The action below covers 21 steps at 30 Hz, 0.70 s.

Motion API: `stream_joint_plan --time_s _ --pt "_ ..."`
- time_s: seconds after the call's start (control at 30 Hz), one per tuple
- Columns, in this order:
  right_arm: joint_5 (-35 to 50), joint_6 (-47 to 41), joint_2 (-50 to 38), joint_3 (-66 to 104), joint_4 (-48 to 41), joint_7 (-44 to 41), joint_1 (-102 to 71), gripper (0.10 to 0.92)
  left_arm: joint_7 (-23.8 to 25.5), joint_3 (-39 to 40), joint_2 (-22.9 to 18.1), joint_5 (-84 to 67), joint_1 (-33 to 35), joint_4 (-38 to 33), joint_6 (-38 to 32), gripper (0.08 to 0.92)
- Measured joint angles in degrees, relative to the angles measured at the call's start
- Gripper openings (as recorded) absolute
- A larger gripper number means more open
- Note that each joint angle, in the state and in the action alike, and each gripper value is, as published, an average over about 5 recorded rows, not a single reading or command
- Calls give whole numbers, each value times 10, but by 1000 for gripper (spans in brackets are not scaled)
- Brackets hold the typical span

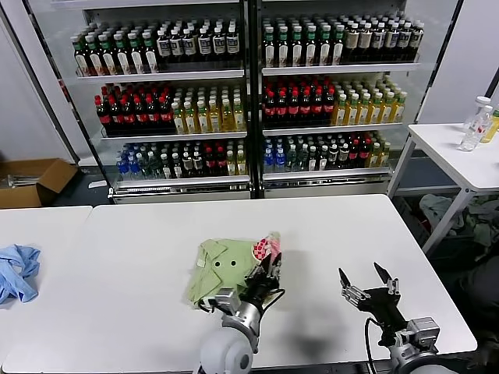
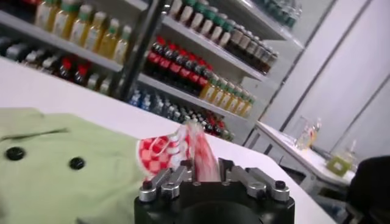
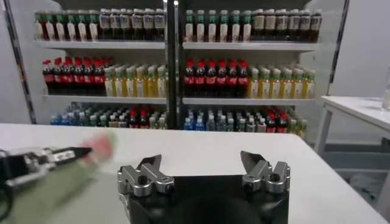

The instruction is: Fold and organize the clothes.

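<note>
Nearest the robot's body, the left gripper [image 1: 269, 274] reached onto the white table [image 1: 140, 257] and was closed on the right-hand edge of the shirt [image 1: 222, 269], the fabric pinched between its fingers. In the left wrist view the red-and-white print [image 2: 164, 152] rose in a bunched fold straight out of the closed left gripper [image 2: 196, 178], with the sage-green body of the shirt [image 2: 61, 176] and two small dark buttons [image 2: 77, 163] spreading away to one side of it. The shirt lay mostly flat and partly folded on the table, just ahead of the robot's left arm, with its printed corner [image 1: 267, 248] lifted slightly at the gripper.

To the right of the shirt and apart from it, the right gripper [image 1: 368, 282] hovered over bare table with its fingers spread wide and nothing between them; the right wrist view showed the same gap between the two fingers [image 3: 146, 176].

Far to the left of the shirt, a blue cloth [image 1: 17, 271] lay on a neighbouring table. Beyond the shirt's table stood a glass-fronted drinks cooler [image 1: 249, 93] filled with rows of bottles, a cardboard box [image 1: 31, 181] on the floor to its left, and a side table with bottles [image 1: 477, 125] to its right.
</note>
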Motion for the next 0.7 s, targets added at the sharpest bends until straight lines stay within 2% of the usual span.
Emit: stream_joint_plan --time_s 0.23,0.47,0.57,0.7 --pt "21 -7 14 -58 -28 11 49 823 5 -12 4 37 18 -42 -16 555" --pt "47 -19 55 -144 -106 32 136 823 2 -76 36 49 87 -125 -41 753" --pt "55 -23 77 -175 -150 37 176 823 -2 -112 50 50 121 -153 -55 808" --pt "62 -28 107 -209 -211 43 226 822 -7 -153 60 54 162 -184 -69 822"
